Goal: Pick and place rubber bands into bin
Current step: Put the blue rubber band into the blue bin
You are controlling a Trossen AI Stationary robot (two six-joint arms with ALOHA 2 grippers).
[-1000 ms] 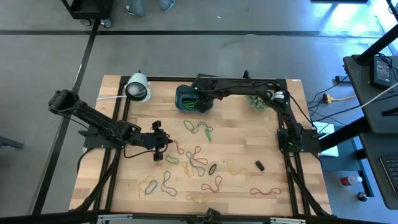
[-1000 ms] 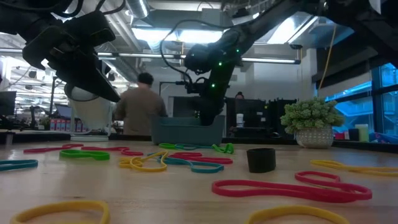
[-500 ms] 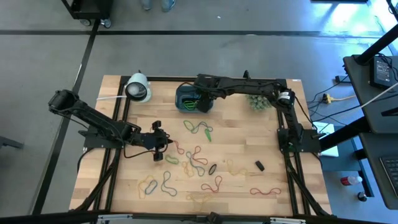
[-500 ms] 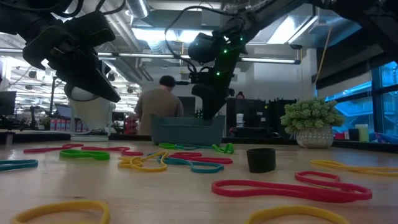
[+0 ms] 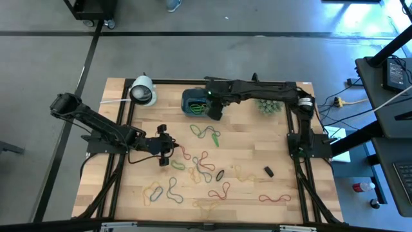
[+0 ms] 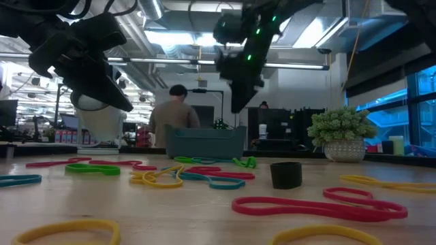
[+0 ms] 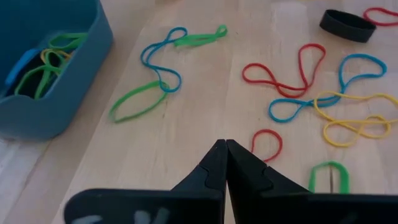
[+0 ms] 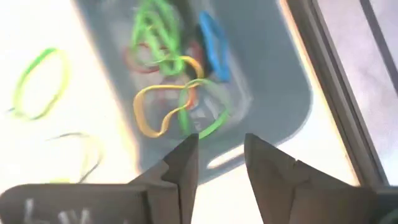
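The teal bin (image 5: pixel 193 102) stands at the table's far middle, with green, yellow, blue and red rubber bands (image 8: pixel 168 93) lying inside it. My right gripper (image 5: pixel 216 111) hovers open just above the bin's right end, nothing between its fingers (image 8: pixel 221 146). Several more rubber bands (image 5: pixel 206 169) lie loose on the wood in the table's middle and near part. My left gripper (image 5: pixel 172 150) hangs shut above the table left of them, its tips (image 7: pixel 225 146) over bare wood beside a small red band (image 7: pixel 267 144).
A white cylinder (image 5: pixel 143 91) stands at the far left and a spiky green plant (image 5: pixel 267 105) at the far right. A black ring (image 6: pixel 286 174) and a small black piece (image 5: pixel 268 171) lie among the bands. A person stands in the room behind the bin (image 6: pixel 204 143).
My right gripper has risen out of the bin and drifted a little toward the table's right edge; it now hangs clear above the bin's rim. My left gripper has kept still.
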